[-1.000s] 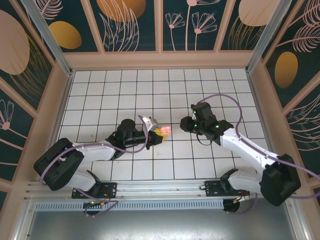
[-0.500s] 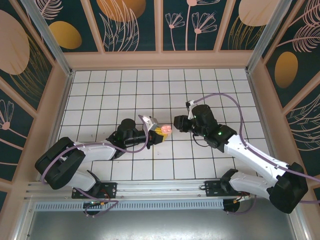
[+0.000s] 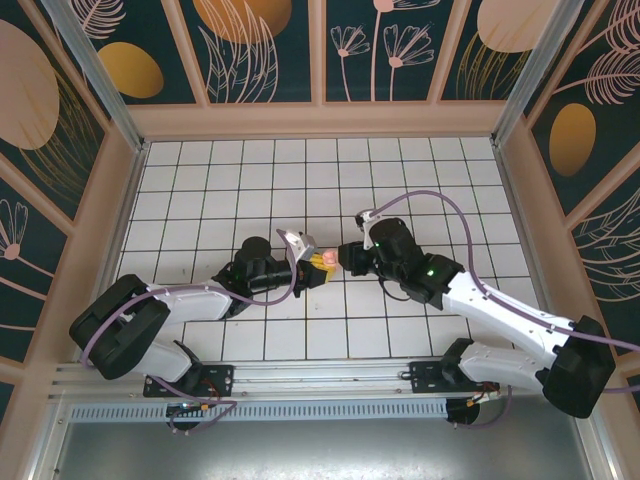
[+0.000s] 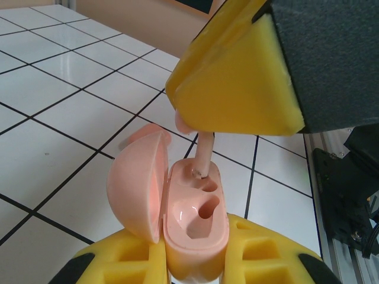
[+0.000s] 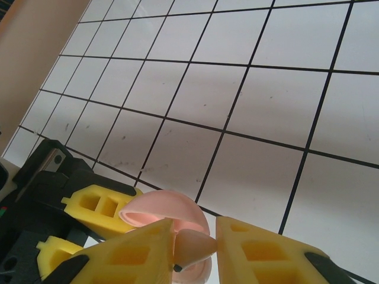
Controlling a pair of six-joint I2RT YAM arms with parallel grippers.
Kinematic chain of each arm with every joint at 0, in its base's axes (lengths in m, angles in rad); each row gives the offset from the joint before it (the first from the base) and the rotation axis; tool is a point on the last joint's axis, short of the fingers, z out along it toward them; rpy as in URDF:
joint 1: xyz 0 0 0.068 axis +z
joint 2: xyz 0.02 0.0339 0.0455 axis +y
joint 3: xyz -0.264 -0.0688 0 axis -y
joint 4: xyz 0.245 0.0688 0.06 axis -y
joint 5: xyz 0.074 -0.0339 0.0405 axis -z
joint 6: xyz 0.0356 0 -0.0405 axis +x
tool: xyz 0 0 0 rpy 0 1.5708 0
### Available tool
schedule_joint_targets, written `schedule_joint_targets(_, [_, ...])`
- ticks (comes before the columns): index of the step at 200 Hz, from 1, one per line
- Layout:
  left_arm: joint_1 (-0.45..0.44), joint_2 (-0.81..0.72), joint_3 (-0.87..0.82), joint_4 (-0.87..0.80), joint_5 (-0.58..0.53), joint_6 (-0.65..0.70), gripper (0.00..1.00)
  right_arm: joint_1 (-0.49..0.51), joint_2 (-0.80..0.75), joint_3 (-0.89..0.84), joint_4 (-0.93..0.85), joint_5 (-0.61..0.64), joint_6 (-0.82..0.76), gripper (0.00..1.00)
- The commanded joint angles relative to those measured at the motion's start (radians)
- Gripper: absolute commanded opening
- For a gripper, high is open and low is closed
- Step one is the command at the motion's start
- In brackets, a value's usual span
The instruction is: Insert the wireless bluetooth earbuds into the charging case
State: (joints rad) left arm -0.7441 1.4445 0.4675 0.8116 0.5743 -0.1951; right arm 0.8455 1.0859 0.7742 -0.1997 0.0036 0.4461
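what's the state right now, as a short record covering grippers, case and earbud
left gripper: shut on the charging case
case lid: open, swung to the left in the left wrist view
right gripper: shut on an earbud
earbud position: stem pointing down, its tip at the mouth of the far slot
near slot: empty
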Motion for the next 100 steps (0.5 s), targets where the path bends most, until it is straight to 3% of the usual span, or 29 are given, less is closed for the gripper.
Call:
schedule_joint_targets(1, [0.007, -0.031, 0.02, 0.039, 0.014, 0.016, 0.15, 0.013, 0.016, 0.031, -0.011, 0.034, -0.024, 0.24])
schedule_joint_targets(100, [0.008, -0.058, 0.014, 0.009, -0.012, 0.05, 0.15, 0.024, 0.03, 0.054, -0.028, -0.047, -0.03, 0.24])
